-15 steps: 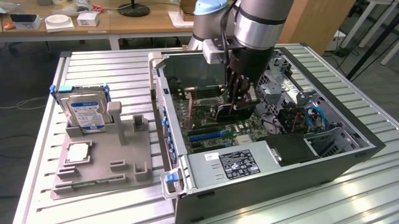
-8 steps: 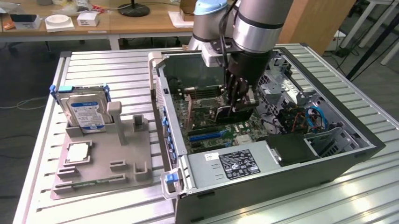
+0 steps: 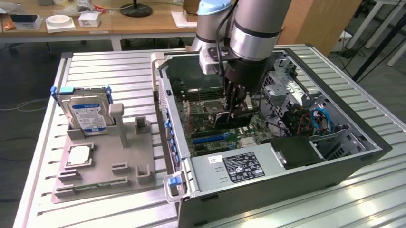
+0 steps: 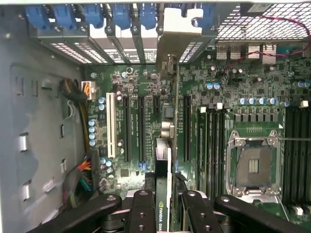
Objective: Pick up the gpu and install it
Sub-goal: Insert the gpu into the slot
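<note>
**Thin, stiff, easily hurt: grip the flat faces**

At the exterior view's left, the hard drive (image 3: 87,116) stands in its holder (image 3: 101,166). At the frame's centre, inside the case (image 3: 343,171), the gripper (image 3: 236,111) hangs over the motherboard (image 4: 146,92). Its fingers (image 4: 143,201) are clamped on the gpu (image 4: 163,160), one on each flat face, with the card edge-on in line with the slots (image 4: 141,126). The gpu looks light, rigid and fragile, so it is best pinched near its top edge, clear of the contacts.
</note>
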`<state>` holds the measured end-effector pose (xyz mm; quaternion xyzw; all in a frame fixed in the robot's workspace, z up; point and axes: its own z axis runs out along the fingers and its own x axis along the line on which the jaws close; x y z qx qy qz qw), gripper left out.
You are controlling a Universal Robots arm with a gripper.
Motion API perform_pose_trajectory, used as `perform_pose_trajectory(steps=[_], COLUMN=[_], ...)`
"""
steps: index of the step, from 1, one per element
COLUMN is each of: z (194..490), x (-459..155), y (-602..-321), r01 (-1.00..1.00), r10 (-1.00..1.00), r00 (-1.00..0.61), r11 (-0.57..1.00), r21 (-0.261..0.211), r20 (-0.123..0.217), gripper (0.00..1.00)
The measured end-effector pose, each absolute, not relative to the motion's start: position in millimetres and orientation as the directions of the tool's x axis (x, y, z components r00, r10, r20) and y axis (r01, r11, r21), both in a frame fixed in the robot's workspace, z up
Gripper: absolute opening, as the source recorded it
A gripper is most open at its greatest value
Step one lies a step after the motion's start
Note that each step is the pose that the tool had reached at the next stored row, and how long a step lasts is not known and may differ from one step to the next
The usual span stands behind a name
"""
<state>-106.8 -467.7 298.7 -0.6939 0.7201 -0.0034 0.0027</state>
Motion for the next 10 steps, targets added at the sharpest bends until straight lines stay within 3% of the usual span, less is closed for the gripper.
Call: perform_pose_trajectory(steps=[10], z=[280], x=[-115], y=[-465], r01=[-0.999], r10=[-0.999], r00=[-0.037], r11=[0.037], r21=[-0.009], r20=[0.001], gripper=[0.26])
